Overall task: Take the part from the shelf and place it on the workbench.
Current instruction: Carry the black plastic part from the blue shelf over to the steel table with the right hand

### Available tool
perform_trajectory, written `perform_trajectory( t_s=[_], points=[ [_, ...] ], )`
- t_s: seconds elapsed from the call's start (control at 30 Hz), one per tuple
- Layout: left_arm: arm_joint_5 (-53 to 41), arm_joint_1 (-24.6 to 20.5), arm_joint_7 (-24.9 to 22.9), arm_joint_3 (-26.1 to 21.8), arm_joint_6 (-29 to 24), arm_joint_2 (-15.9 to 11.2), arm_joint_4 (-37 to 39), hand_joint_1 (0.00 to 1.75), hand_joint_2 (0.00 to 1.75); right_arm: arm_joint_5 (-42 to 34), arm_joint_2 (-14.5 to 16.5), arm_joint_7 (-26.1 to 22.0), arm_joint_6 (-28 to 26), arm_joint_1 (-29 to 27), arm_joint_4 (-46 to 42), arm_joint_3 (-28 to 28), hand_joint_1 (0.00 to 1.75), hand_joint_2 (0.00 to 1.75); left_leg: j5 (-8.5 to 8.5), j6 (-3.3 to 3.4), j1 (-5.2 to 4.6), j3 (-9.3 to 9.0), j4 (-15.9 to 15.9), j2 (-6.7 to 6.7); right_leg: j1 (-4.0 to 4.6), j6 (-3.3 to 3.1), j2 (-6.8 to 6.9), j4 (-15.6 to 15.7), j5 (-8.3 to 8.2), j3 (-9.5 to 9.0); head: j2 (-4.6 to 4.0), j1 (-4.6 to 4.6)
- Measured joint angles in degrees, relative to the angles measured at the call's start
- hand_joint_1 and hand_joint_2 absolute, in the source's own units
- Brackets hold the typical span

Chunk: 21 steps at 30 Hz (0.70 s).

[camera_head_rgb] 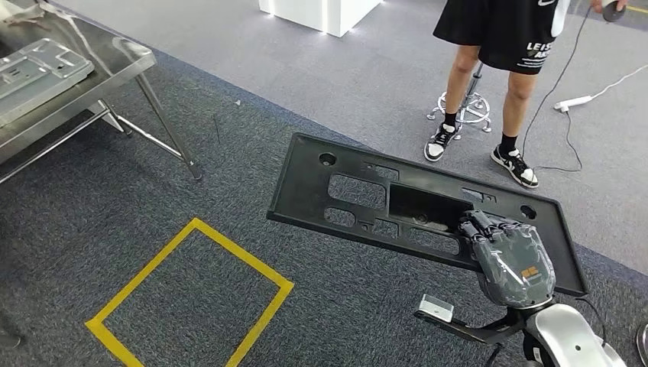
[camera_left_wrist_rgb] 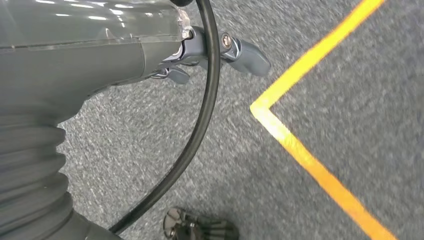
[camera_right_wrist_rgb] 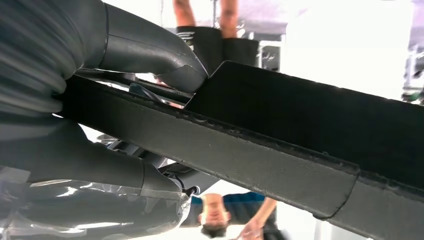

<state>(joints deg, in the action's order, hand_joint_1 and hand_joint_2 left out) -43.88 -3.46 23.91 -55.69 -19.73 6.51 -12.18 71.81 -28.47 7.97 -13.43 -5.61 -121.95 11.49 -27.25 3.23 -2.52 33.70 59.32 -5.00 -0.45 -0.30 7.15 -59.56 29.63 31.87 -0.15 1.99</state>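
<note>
At the far left, one steel workbench (camera_head_rgb: 115,65) stands over the carpet with one grey metal panel (camera_head_rgb: 34,73) lying near its corner, which is presumably where the carried part is bound. The left hand (camera_left_wrist_rgb: 220,52) hangs low above the floor's yellow tape square (camera_head_rgb: 191,294), fingers apparently loose around nothing, though that view is poor. To the right, the right hand (camera_head_rgb: 508,260) grips one black plastic panel (camera_head_rgb: 367,195) at its near edge, held flat in the air over the floor for carrying, with one person (camera_head_rgb: 497,76) standing beyond.

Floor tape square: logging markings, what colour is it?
Yellow floor tape on grey carpet, clearest in the head view.
</note>
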Motion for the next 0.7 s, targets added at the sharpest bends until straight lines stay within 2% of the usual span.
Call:
perform_trajectory(
  t_s=[0.03,0.07,0.1,0.17,0.2,0.23,0.27,0.3,0.33,0.37,0.4,0.43,0.47,0.5,0.53,0.57,0.6,0.67,0.7],
  points=[
    [-0.02,0.08,0.02,0.02,-0.02,-0.01,-0.01,0.0,1.75,-0.01,-0.01,0.02,0.02,-0.17,-0.09,-0.06,1.75,1.75,0.36,0.2,0.25,-0.32,-0.61,0.84,-0.01,0.23,0.57,0.07,0.14,-0.22,0.0,0.01],
    [-0.01,0.2,0.09,0.03,-0.03,0.01,-0.02,0.0,1.75,-0.01,-0.01,0.03,-0.02,-0.38,-0.2,-0.15,1.75,1.75,0.74,0.33,0.42,-0.79,-1.37,1.65,-0.05,0.46,0.17,-0.17,0.44,-0.41,0.0,-0.01],
    [0.03,0.29,0.16,0.03,-0.03,0.05,-0.03,0.0,1.75,-0.01,-0.04,0.03,-0.09,-0.53,-0.39,-0.33,1.75,1.75,1.2,0.54,0.66,-1.31,-2.14,2.39,-0.12,0.66,-1.17,-1.33,1.28,-0.13,0.0,-0.02],
    [0.1,0.19,0.27,0.03,-0.01,0.21,-0.04,0.0,1.75,-0.01,-0.07,0.12,-0.06,-0.76,-0.68,-0.67,1.75,1.75,1.72,0.81,0.97,-1.89,-2.87,3.84,-0.34,0.97,-5.02,-6.91,4.21,2.35,0.0,-0.05],
    [0.11,0.09,0.21,0.03,-0.04,0.28,-0.04,0.0,1.75,0.01,-0.09,0.21,0.01,-0.89,-0.76,-0.79,1.75,1.75,1.78,0.93,1.08,-1.9,-2.83,4.58,-0.48,1.1,-6.23,-10.68,5.8,4.36,0.0,-0.04],
    [0.06,0.02,0.09,0.04,-0.08,0.34,-0.04,0.0,1.75,0.02,-0.09,0.3,0.1,-1.11,-0.78,-0.83,1.75,1.75,1.74,0.9,1.15,-1.9,-2.73,5.44,-0.62,1.28,-6.71,-13.6,6.61,6.1,0.0,-0.05],
    [0.0,0.02,-0.08,0.04,-0.15,0.42,-0.04,0.0,1.75,0.03,-0.1,0.36,0.14,-1.48,-0.8,-0.86,1.75,1.75,1.64,0.79,1.24,-1.92,-2.57,6.37,-0.81,1.52,-6.85,-14.8,6.28,7.1,0.0,-0.04],
    [-0.06,0.07,-0.28,0.04,-0.22,0.5,-0.04,0.0,1.75,0.05,-0.12,0.38,0.1,-1.95,-0.84,-0.95,1.75,1.75,1.47,0.58,1.39,-1.95,-2.28,7.32,-1.05,1.79,-6.92,-13.8,4.79,7.05,0.0,-0.04],
    [-0.11,0.14,-0.43,0.04,-0.29,0.59,-0.04,0.0,1.75,0.05,-0.15,0.37,0.06,-2.43,-0.88,-1.08,1.75,1.75,1.17,0.27,1.61,-1.98,-1.82,8.27,-1.34,2.13,-7.18,-10.72,2.45,5.95,0.0,-0.04],
    [-0.13,0.24,-0.52,0.03,-0.37,0.66,-0.04,0.0,1.75,0.07,-0.18,0.36,0.02,-2.84,-0.92,-1.25,1.75,1.75,0.76,-0.14,1.83,-1.81,-1.17,9.15,-1.7,2.55,-8.16,-7.1,0.51,4.45,0.0,-0.05],
    [-0.13,0.27,-0.55,0.03,-0.41,0.7,-0.04,0.0,1.75,0.07,-0.22,0.34,-0.01,-3.12,-0.97,-1.4,1.75,1.75,0.29,-0.59,1.96,-1.45,-0.27,9.94,-1.92,2.71,-9.23,-4.01,-0.81,3.2,0.0,-0.04],
    [-0.13,0.27,-0.51,0.02,-0.45,0.71,-0.04,0.0,1.75,0.07,-0.26,0.31,0.0,-3.22,-1.04,-1.55,1.75,1.75,-0.05,-0.96,2.02,-1.01,0.41,10.6,-2.04,2.64,-10.0,-2.13,-1.36,2.48,0.0,-0.05],
    [-0.11,0.3,-0.48,0.02,-0.46,0.72,-0.05,0.0,1.75,0.07,-0.29,0.28,0.03,-3.17,-1.1,-1.62,1.75,1.75,-0.24,-1.27,2.01,-0.51,0.82,11.15,-1.98,2.37,-10.47,-1.61,-1.18,2.35,0.0,-0.04],
    [-0.11,0.31,-0.46,0.02,-0.44,0.73,-0.05,0.0,1.75,0.06,-0.31,0.22,0.09,-2.96,-1.17,-1.65,1.75,1.75,-0.28,-1.48,2.04,-0.18,1.03,11.63,-1.79,1.87,-10.13,-1.58,-1.18,2.48,0.0,-0.03],
    [-0.11,0.39,-0.44,0.02,-0.4,0.75,-0.06,0.0,1.75,0.04,-0.31,0.16,0.19,-2.61,-1.19,-1.66,1.75,1.75,-0.28,-1.61,2.11,-0.02,0.99,11.9,-1.77,1.43,-9.51,-1.6,-1.19,2.5,0.0,-0.03],
    [-0.11,0.45,-0.44,0.02,-0.33,0.79,-0.06,0.0,1.75,0.02,-0.3,0.13,0.33,-2.16,-1.19,-1.63,1.75,1.75,-0.51,-1.81,2.11,0.15,1.36,11.17,-1.75,1.03,-9.01,-1.53,-1.18,2.41,0.0,-0.02],
    [-0.09,0.43,-0.43,0.02,-0.22,0.81,-0.06,0.0,1.75,-0.03,-0.3,0.09,0.49,-1.77,-1.2,-1.61,1.75,1.75,-1.2,-2.08,2.12,0.61,2.52,9.83,-1.77,0.65,-8.42,-1.45,-1.16,2.3,0.0,-0.02],
    [0.02,0.15,-0.3,0.02,0.09,0.85,-0.06,0.0,1.75,-0.14,-0.3,0.11,0.83,-1.29,-1.21,-1.56,1.75,1.75,-4.12,-2.65,2.21,3.17,7.96,6.57,-1.65,0.12,-7.05,-1.35,-1.04,2.15,0.0,-0.01],
    [0.07,-0.02,-0.2,0.02,0.24,0.85,-0.06,0.0,1.75,-0.18,-0.31,0.11,0.93,-1.24,-1.21,-1.55,1.75,1.75,-5.9,-2.85,2.36,5.15,11.8,5.8,-1.54,-0.01,-6.31,-1.35,-0.96,2.15,0.0,-0.01]
  ],
)
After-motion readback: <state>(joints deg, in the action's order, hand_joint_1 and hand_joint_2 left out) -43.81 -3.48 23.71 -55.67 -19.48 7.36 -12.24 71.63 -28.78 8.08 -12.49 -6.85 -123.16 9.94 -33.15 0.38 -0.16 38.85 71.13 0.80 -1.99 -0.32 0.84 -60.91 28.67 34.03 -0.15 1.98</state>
